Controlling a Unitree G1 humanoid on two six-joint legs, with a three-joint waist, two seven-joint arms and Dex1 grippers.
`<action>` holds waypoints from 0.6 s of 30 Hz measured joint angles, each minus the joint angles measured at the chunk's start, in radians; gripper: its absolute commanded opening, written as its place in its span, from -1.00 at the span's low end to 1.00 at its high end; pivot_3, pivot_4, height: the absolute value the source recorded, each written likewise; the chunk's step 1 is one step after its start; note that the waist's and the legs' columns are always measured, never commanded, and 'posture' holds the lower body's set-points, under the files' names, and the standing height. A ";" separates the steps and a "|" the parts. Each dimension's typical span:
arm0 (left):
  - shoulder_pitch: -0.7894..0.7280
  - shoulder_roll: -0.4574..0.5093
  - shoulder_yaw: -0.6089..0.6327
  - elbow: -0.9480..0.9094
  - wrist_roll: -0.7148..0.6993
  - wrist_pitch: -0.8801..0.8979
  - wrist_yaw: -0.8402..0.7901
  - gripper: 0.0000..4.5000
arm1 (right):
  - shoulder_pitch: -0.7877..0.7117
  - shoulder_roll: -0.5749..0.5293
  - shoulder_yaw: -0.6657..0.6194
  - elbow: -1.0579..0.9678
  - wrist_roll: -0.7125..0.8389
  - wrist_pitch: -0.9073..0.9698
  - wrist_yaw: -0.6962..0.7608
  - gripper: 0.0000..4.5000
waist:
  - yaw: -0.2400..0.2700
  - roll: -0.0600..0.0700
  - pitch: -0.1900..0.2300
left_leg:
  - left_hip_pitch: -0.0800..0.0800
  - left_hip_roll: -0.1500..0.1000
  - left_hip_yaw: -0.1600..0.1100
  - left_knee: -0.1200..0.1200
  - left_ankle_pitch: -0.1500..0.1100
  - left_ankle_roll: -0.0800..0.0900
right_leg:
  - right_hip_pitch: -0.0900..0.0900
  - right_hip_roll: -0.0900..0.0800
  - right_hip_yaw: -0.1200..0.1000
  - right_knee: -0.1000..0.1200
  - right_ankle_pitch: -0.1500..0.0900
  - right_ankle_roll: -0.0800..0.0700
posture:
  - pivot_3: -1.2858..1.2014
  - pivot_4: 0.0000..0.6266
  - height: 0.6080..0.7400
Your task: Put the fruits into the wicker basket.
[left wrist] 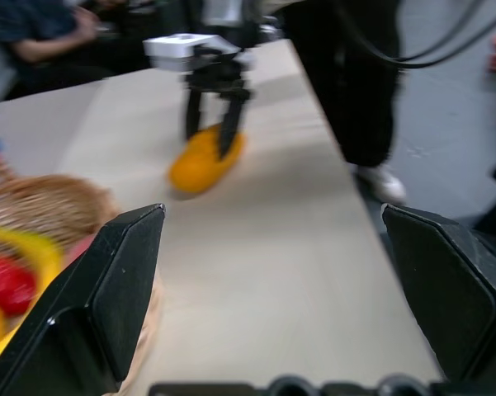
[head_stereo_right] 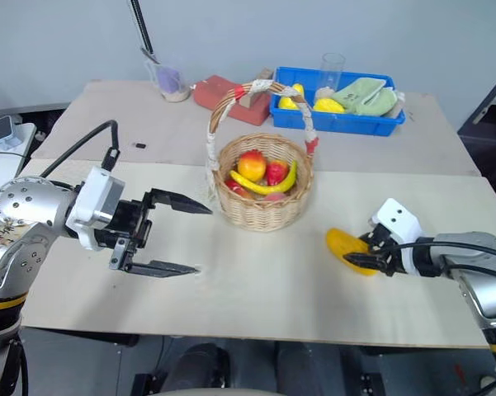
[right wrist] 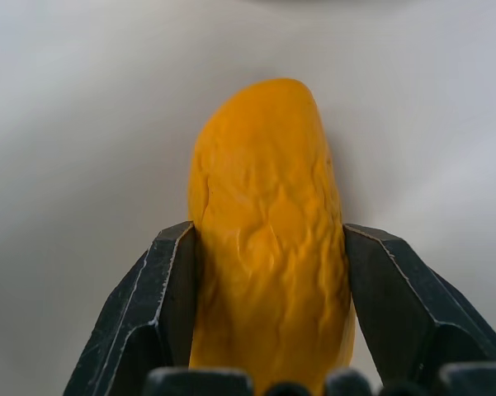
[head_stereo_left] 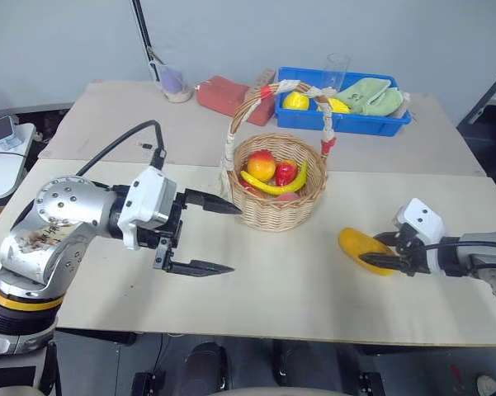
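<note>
The banana is seen lying inside the wicker basket, among red fruit. To the right of the basket, well apart from it, the mango rests on the tabletop, pinched by the right claw. Left of the basket, the left claw is held spread wide and empty.
</note>
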 measured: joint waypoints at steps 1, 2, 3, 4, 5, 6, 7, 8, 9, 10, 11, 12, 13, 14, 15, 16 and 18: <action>0.019 0.009 0.018 0.003 0.000 0.001 0.005 1.00 | 0.000 -0.009 -0.021 -0.039 0.018 0.009 0.007 0.05 | 0.000 0.000 0.000 | 0.000 0.000 0.000 0.000 0.000 0.000 | 0.000 0.000 0.000 0.000 0.000 0.000 | 0.03 -0.52 0.27; 0.039 0.020 0.036 0.007 0.000 0.003 0.010 1.00 | -0.007 -0.017 -0.045 -0.082 0.044 0.022 0.018 0.05 | -0.003 0.000 0.000 | 0.000 0.001 0.000 0.000 0.000 0.000 | 0.000 0.000 0.000 0.000 0.000 0.000 | 0.03 -0.52 0.27; 0.056 0.027 0.052 0.009 0.000 0.005 0.017 1.00 | -0.023 -0.023 -0.059 -0.118 0.064 0.036 0.021 0.05 | -0.005 0.000 0.000 | 0.000 0.002 0.000 0.000 0.000 0.000 | 0.000 0.001 0.000 0.000 0.000 0.000 | 0.03 -0.52 0.27; 0.075 0.033 0.075 0.011 -0.001 0.006 0.026 1.00 | -0.053 -0.023 -0.074 -0.164 0.092 0.049 0.020 0.05 | -0.009 0.000 0.000 | 0.000 0.002 0.000 0.000 0.000 0.000 | -0.001 0.001 0.000 0.000 0.000 0.000 | 0.03 -0.52 0.27; 0.088 0.039 0.092 0.011 -0.002 0.006 0.031 1.00 | -0.086 -0.020 -0.078 -0.195 0.116 0.065 0.016 0.05 | -0.010 0.000 0.000 | 0.001 0.003 0.000 0.000 0.000 0.000 | 0.000 0.001 -0.001 0.000 0.000 0.000 | 0.03 -0.52 0.27; 0.105 0.047 0.111 0.011 -0.003 0.006 0.035 1.00 | -0.130 -0.009 -0.076 -0.222 0.144 0.086 0.005 0.05 | -0.012 0.000 0.000 | 0.001 0.003 0.000 -0.001 0.000 0.000 | 0.000 0.001 -0.001 0.000 0.000 0.000 | 0.03 -0.52 0.27; 0.124 0.054 0.134 0.013 -0.003 0.006 0.041 1.00 | -0.190 0.017 -0.069 -0.249 0.173 0.110 -0.013 0.04 | -0.015 0.000 0.000 | 0.001 0.003 0.000 -0.001 0.000 0.000 | -0.001 0.001 -0.001 0.000 -0.001 0.000 | 0.03 -0.52 0.27; 0.137 0.055 0.151 0.015 -0.003 0.006 0.048 1.00 | -0.248 0.044 -0.061 -0.271 0.201 0.128 -0.032 0.04 | -0.016 0.000 0.000 | 0.001 0.003 0.000 -0.001 0.000 0.000 | -0.001 0.001 -0.001 0.000 -0.001 0.000 | 0.03 -0.52 0.27; 0.146 0.055 0.160 0.015 -0.004 0.006 0.056 1.00 | -0.293 0.060 -0.049 -0.283 0.218 0.142 -0.047 0.04 | -0.016 0.000 0.000 | 0.001 0.003 0.000 -0.001 0.000 0.000 | -0.001 0.001 -0.001 0.000 0.000 -0.001 | 0.03 -0.52 0.27; 0.156 0.056 0.172 0.013 -0.006 0.007 0.065 1.00 | -0.339 0.077 -0.027 -0.287 0.226 0.154 -0.060 0.04 | -0.015 0.000 0.000 | 0.001 0.003 0.000 -0.001 0.000 0.000 | -0.001 0.001 -0.001 0.000 0.000 -0.002 | 0.03 -0.52 0.27; 0.167 0.056 0.181 0.013 -0.010 0.008 0.073 1.00 | -0.376 0.096 -0.010 -0.285 0.230 0.160 -0.071 0.04 | -0.013 0.000 0.000 | 0.001 0.003 0.000 -0.001 0.000 0.000 | -0.001 0.001 -0.001 0.000 0.001 -0.003 | 0.03 -0.52 0.27; 0.180 0.057 0.191 0.012 -0.017 0.011 0.080 1.00 | -0.426 0.123 0.020 -0.273 0.230 0.168 -0.084 0.04 | -0.013 0.000 0.000 | 0.001 0.002 0.000 -0.001 0.000 0.000 | -0.001 0.000 -0.001 0.000 0.001 -0.004 | 0.03 -0.52 0.27; 0.183 0.057 0.193 0.012 -0.021 0.013 0.084 1.00 | -0.461 0.143 0.042 -0.262 0.229 0.172 -0.095 0.04 | -0.012 0.000 0.000 | 0.000 0.002 0.000 -0.001 0.000 0.000 | -0.001 0.000 -0.001 0.000 0.001 -0.004 | 0.03 -0.52 0.27; 0.187 0.058 0.198 0.009 -0.030 0.020 0.093 1.00 | -0.499 0.163 0.072 -0.242 0.222 0.174 -0.102 0.04 | -0.010 0.000 0.000 | 0.000 0.001 0.001 -0.001 0.000 0.000 | -0.001 -0.001 -0.001 0.000 0.001 -0.004 | 0.03 -0.52 0.27; 0.189 0.058 0.203 0.008 -0.042 0.029 0.101 1.00 | -0.525 0.177 0.097 -0.223 0.208 0.172 -0.109 0.04 | -0.008 0.000 0.000 | 0.000 0.001 0.001 -0.001 0.000 0.000 | -0.001 -0.001 -0.001 0.000 0.001 -0.004 | 0.03 -0.52 0.27; 0.189 0.057 0.210 0.007 -0.056 0.042 0.113 1.00 | -0.554 0.197 0.128 -0.189 0.183 0.165 -0.118 0.04 | -0.008 0.000 0.000 | 0.000 0.001 0.001 0.000 0.000 0.000 | -0.001 -0.001 -0.001 0.000 0.001 -0.004 | 0.03 -0.52 0.27; 0.175 0.045 0.223 -0.004 -0.103 0.071 0.148 1.00 | -0.609 0.259 0.195 -0.087 0.110 0.128 -0.144 0.04 | -0.009 0.000 0.000 | 0.000 0.001 0.001 0.000 0.000 0.000 | -0.001 -0.001 -0.001 0.000 0.002 -0.004 | 0.03 -0.52 0.27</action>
